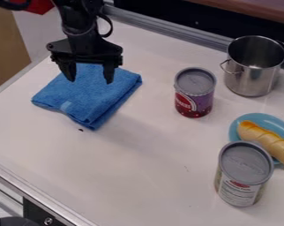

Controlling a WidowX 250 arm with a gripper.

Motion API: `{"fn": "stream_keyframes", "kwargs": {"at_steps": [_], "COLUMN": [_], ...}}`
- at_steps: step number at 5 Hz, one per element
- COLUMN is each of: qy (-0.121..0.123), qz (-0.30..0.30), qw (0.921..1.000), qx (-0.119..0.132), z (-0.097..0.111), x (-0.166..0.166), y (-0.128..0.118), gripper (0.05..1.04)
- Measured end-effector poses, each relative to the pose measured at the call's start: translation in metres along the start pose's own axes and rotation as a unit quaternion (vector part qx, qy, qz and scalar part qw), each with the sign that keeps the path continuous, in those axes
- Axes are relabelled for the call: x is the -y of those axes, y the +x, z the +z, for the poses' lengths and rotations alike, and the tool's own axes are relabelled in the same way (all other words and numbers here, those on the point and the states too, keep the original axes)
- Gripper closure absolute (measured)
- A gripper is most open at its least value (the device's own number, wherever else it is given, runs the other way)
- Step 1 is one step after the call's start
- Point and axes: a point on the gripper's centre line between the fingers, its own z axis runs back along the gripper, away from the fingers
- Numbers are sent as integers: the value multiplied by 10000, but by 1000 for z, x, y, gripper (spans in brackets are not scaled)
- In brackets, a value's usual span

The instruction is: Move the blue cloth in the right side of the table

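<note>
My gripper (89, 76) hangs at the upper left of the camera view, in front of the upper part of the blue cloth. Its two fingers stand wide apart, with nothing but the view of the cloth between them. The blue cloth (91, 97) lies folded flat on the left part of the white table (138, 172), a small pale tag near its lower left edge. Whether the fingertips touch the cloth, I cannot tell.
Right of the cloth stands a red and purple can (195, 92). A steel pot (253, 66) is at the upper right. Below it, a bread roll (265, 140) lies on a blue plate (274, 121), beside another can (243, 174). A metal rail runs along the back.
</note>
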Motion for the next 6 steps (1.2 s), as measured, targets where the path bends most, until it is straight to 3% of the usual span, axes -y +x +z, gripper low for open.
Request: {"fn": "stream_keyframes", "kwargs": {"at_steps": [1,2,4,5,6], "qy": [15,111,444,356,188], "qz": [-25,-205,55,-29,-496], "qw": [9999,9997,9989,9992,9986], "qx": [-129,37,169,173,94], "z": [-6,-19,-46,-61,-70], "x": [0,-10,-29,-32,-29], "y": [-6,0,34,48,47], "gripper": [85,85,85,138,402]}}
